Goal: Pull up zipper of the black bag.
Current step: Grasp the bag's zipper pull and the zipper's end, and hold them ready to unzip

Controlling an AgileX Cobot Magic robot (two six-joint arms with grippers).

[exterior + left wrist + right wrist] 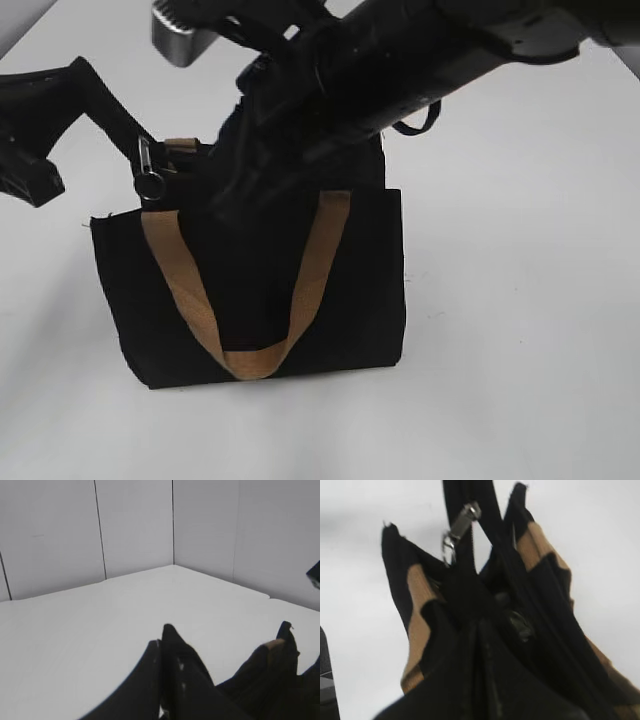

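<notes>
The black bag stands on the white table. The zipper sits at its top. Above the bag, the left gripper pinches the cloth. If cloth gets caught, I think the zipper may jam.

The black bag stands upright on the white desk, a rectangular fabric tote with a tan webbing strap hanging in a loop down its front panel. Its top edge is bunched and drawn upward. The zipper, a small silver pull tab, sits on the black track near the raised top.
</notes>
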